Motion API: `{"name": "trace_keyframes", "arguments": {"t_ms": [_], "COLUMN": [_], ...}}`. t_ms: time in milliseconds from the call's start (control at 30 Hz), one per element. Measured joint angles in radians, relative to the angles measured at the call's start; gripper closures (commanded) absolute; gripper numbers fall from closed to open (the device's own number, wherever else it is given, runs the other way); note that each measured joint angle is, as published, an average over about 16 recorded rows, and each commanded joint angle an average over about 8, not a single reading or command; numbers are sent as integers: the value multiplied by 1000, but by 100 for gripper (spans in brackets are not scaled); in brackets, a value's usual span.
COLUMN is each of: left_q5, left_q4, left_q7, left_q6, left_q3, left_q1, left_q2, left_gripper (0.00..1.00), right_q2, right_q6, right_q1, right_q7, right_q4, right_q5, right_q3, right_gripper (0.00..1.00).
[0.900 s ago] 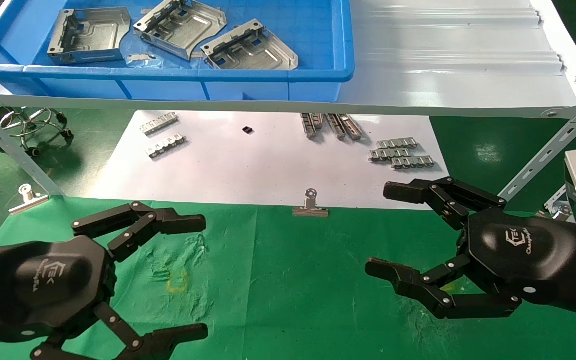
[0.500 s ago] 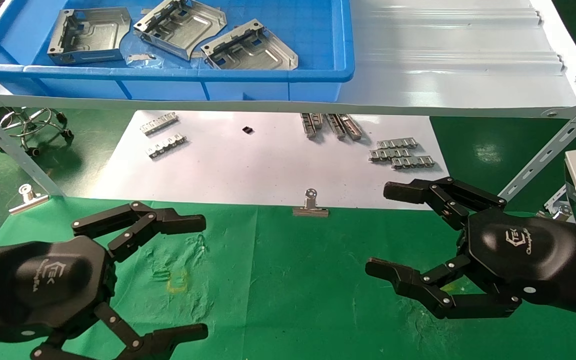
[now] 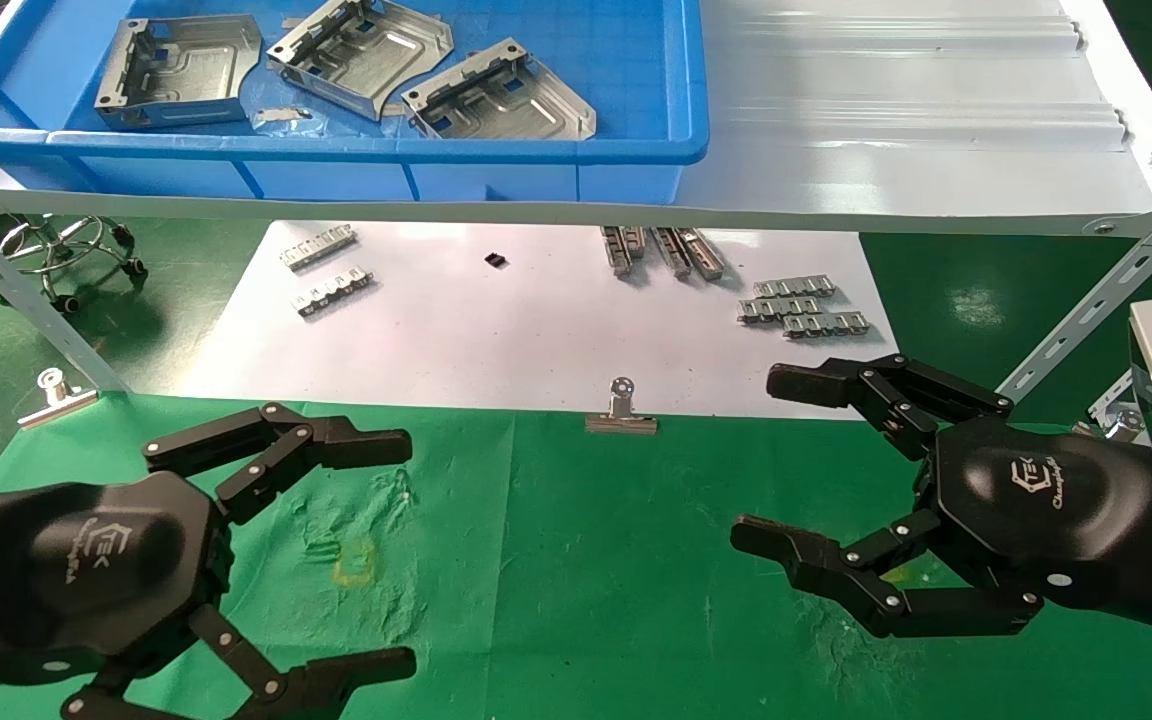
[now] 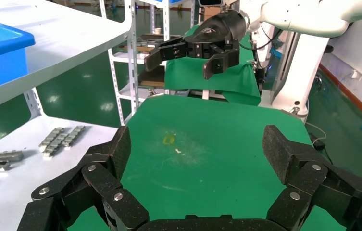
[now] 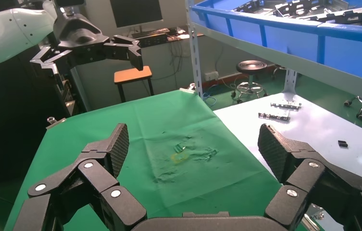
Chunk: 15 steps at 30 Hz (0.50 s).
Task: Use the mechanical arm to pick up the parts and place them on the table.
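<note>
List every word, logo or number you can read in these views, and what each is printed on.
Left gripper, open over the green table: white logo and a line of script on its black back, too small to read.
Right gripper, open: the same white logo and script, also unreadable.
Metal parts, blue bin, white paper: no text visible.

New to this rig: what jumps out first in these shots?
Two black claw grippers, the left gripper and the right gripper, both open and empty, hover well above the wrinkled green cloth table, facing each other. Above them, on the white metal shelf, a blue plastic bin holds three silver stamped sheet-metal plates. Small ridged metal strips lie on the white paper sheet under the shelf.
</note>
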Motion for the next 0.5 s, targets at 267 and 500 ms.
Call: {"name": "trace_keyframes", "arguments": {"t_ms": [267, 500], "left_q5": [22, 63], "left_q4": [23, 83], "left_q7": [6, 27], "left_q6": [-27, -70], "left_q3": [9, 22], "left_q1": [-28, -94], "left_q2": [33, 96], "left_gripper": [0, 0], "right_q2": [0, 0], "right_q6": [0, 0], "right_q1": [0, 0], "right_q7": [0, 0], "right_q4": [0, 0], "right_q5": [0, 0], "right_q3": [0, 0], "right_gripper": [100, 100]}}
